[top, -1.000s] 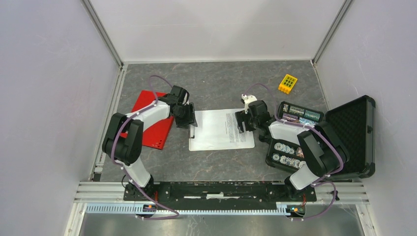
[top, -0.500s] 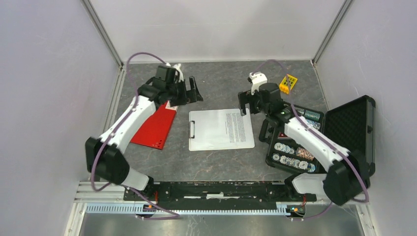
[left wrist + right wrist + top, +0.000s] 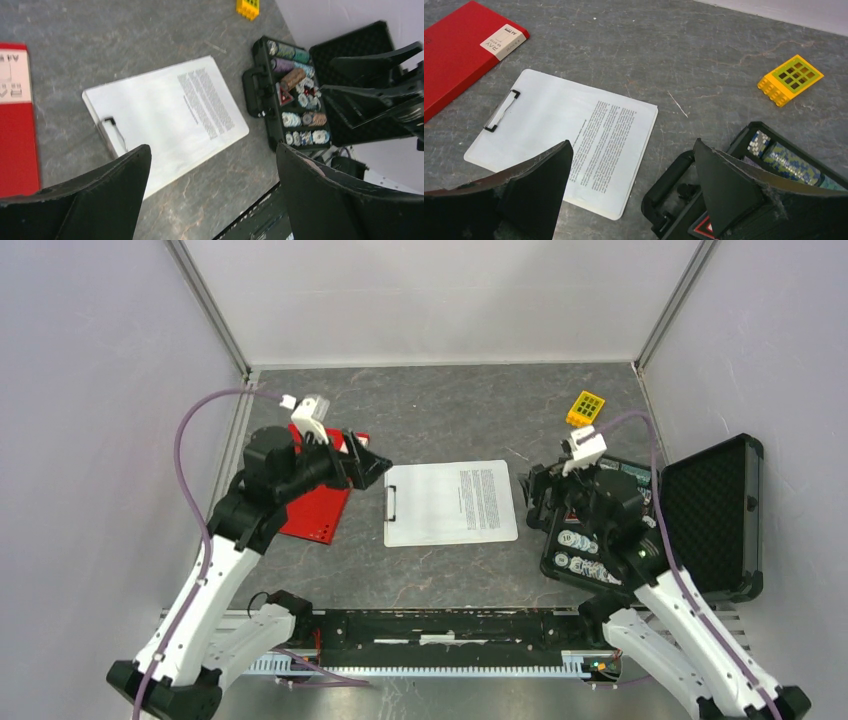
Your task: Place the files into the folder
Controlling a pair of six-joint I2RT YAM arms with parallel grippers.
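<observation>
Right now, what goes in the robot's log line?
left gripper open | right gripper open | files in clipboard folder

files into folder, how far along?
Done. The files lie in the white clipboard folder, under its clip; the red folder lies shut to its left. In hand: nothing; the left gripper and right gripper are both open and empty. Left to do: nothing but drawing the arms back.
</observation>
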